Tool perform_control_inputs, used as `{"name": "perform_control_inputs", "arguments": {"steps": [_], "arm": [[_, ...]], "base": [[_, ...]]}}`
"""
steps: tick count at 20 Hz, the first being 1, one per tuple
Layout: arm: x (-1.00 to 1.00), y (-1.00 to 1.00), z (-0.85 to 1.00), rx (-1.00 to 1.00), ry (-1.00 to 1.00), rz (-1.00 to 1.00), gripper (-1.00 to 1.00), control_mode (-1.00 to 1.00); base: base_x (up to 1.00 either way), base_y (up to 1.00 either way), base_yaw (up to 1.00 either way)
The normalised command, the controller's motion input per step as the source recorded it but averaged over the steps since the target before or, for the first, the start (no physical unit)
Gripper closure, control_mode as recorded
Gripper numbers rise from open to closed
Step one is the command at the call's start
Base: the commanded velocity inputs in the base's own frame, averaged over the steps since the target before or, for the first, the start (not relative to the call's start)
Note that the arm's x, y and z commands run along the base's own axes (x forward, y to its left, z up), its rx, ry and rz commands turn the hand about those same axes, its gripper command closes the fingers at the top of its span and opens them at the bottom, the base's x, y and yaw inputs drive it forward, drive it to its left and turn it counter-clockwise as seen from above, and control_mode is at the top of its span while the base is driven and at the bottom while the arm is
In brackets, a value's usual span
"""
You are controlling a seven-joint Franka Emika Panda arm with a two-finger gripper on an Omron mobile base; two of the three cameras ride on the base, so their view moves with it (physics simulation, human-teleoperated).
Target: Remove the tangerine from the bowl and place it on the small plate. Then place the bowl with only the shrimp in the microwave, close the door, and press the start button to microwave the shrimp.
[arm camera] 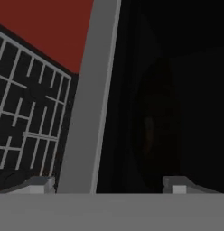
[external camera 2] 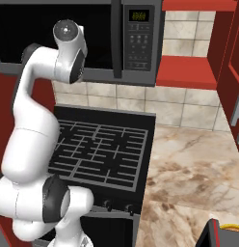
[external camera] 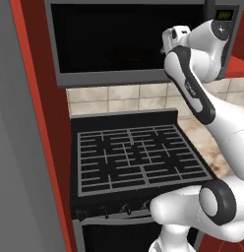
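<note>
Here, nearest the base, the stove grate [external camera: 138,157] lies below the raised arm. The gripper [arm camera: 109,184] stands wide open and empty before the microwave [external camera 2: 116,48]. Its door [arm camera: 89,97] edge crosses the hand view; a dim round shape inside may be the bowl. Risk: the wrist striking the frame.

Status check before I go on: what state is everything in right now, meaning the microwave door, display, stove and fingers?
microwave door: appears shut, flush with the keypad panel.
microwave display: lit green, digits too small to read.
stove: grates bare, no flame visible.
gripper: fingers spread open, holding nothing, close in front of the door.
</note>
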Motion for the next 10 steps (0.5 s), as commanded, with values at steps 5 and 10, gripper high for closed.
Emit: {"name": "perform_control_inputs", "arguments": {"steps": [5, 10], "arm": [[-1.0, -0.55, -0.14, 0.03, -0.02, -0.07, -1.0, -1.0], [-0.95, -0.97, 0.0, 0.02, 0.0, -0.03, -1.0, -1.0]], "base": [[0.0, 0.0, 0.0], [0.0, 0.0, 0.0]]}}
